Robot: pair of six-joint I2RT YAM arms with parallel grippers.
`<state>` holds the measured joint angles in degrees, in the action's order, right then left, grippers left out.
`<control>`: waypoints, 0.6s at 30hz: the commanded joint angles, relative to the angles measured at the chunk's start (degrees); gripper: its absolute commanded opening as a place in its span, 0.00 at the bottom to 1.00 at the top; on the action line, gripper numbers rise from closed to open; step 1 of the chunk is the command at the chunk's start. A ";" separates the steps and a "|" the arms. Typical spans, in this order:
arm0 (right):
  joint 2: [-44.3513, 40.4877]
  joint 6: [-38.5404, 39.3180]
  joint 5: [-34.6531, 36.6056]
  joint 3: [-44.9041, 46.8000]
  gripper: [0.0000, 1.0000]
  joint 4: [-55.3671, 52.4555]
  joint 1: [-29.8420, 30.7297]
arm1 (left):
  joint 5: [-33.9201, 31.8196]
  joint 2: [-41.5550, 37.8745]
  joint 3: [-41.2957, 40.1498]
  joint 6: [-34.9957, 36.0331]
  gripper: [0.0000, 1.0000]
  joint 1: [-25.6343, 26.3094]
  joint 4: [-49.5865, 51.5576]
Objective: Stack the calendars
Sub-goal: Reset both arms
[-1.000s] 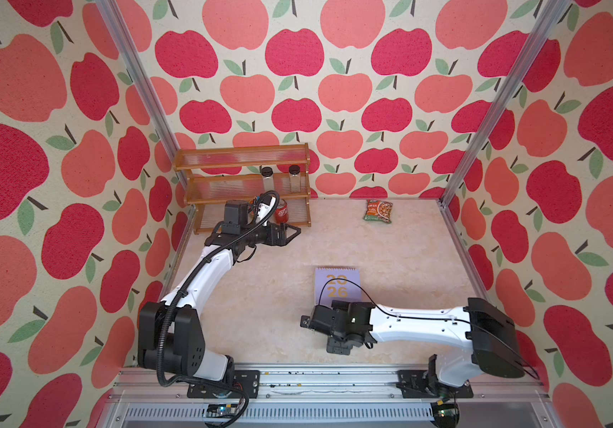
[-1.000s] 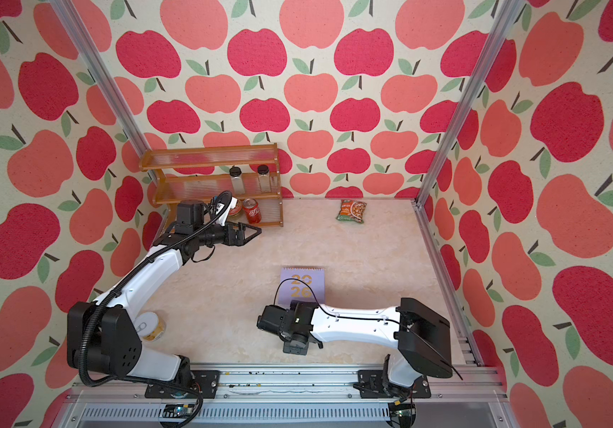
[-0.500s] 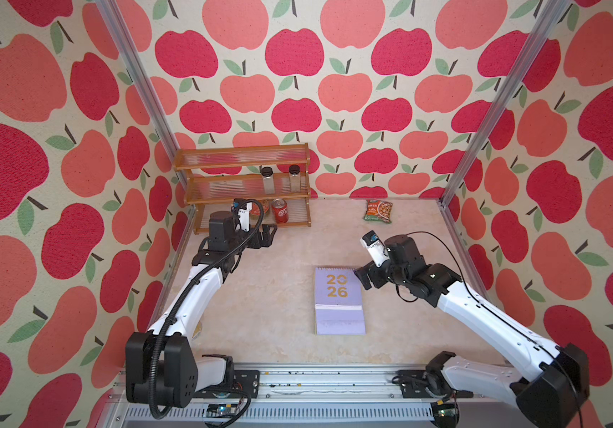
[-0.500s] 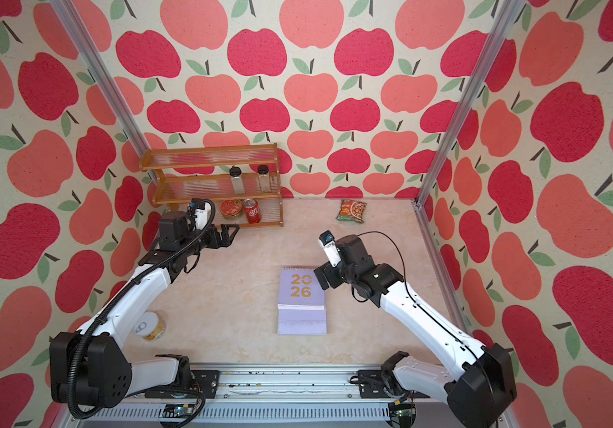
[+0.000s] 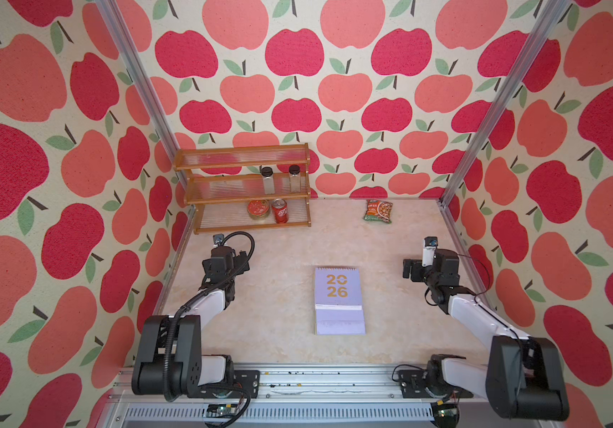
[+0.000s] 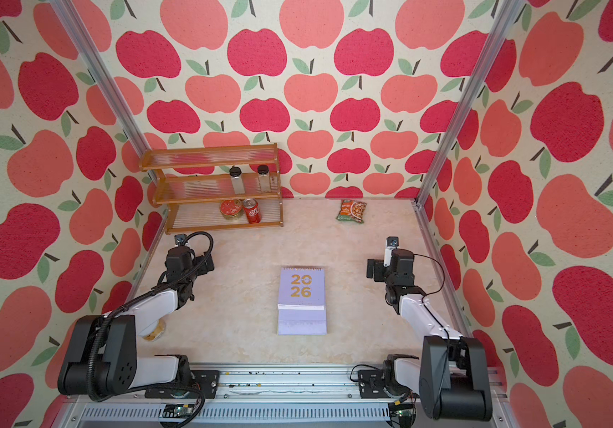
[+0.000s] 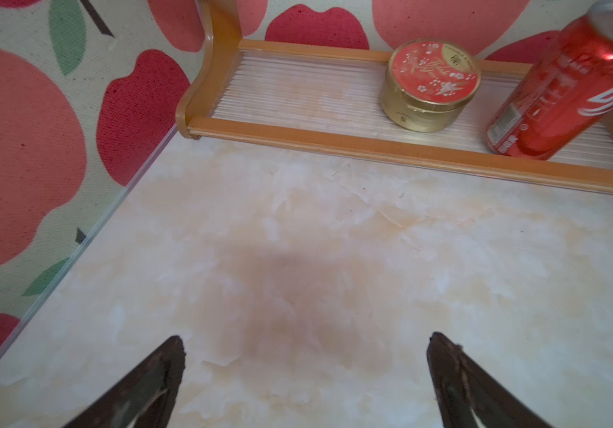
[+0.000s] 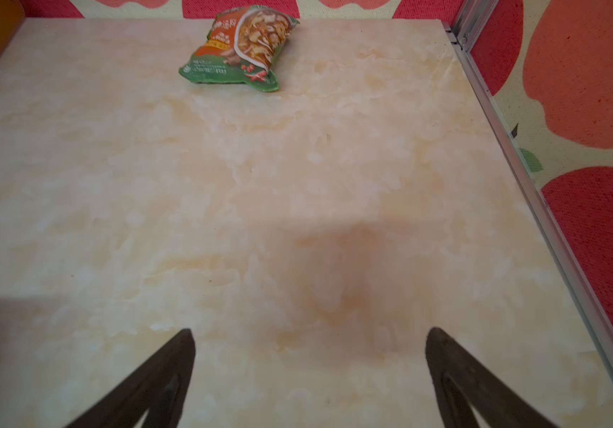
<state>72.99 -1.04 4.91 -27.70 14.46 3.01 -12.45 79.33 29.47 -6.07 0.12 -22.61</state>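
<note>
In both top views the calendars [image 5: 339, 301] [image 6: 302, 299] are seen as one pile lying flat near the middle of the surface [image 5: 279, 296], with a lilac cover and gold numerals on top. How many lie beneath cannot be told, though pale page edges show at the near side. No loose calendar is seen anywhere else, so the stacking is judged to be finished or in its closing step. The left tool [image 5: 241, 259] is held near the shelf [image 5: 245, 187] and the right tool [image 5: 411, 269] near the opposite wall. Both are well apart from the pile, which lies between them. In the left wrist view the left tool [image 7: 305, 341] is shown with its jaws spread wide and nothing between them. Bare surface lies below it, and a tin [image 7: 430, 85] and a red can [image 7: 571, 85] stand ahead on the lowest shelf tier. In the right wrist view the right tool [image 8: 310, 333] is likewise spread wide and empty over bare surface, and the snack packet [image 8: 240, 50] lies far ahead by the back wall. No further pick is judged to be called for. At most the pile's edges might be squared, and the packet is best left untouched.
</note>
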 commanded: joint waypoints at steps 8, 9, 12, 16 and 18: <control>17.29 3.29 -5.08 8.15 0.99 43.48 -1.42 | 4.26 8.60 -3.77 3.63 1.00 -3.59 -19.69; 17.26 3.07 -4.62 8.57 0.99 44.36 -1.42 | 5.44 9.16 -4.56 4.11 1.00 -3.68 -21.41; 15.36 3.14 -4.86 5.63 0.99 35.49 -1.47 | 8.07 11.75 -6.84 5.19 1.00 -3.99 -28.27; 15.52 3.32 -3.32 4.83 0.99 34.27 -0.94 | 10.75 10.20 -5.60 4.21 1.00 -5.22 -23.22; 15.49 3.50 0.47 5.08 0.99 34.95 0.20 | 10.68 10.88 -6.02 4.41 0.99 -5.20 -25.33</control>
<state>89.30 1.50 2.24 -21.85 47.79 2.13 -4.05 90.11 23.77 -2.83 -4.75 -44.25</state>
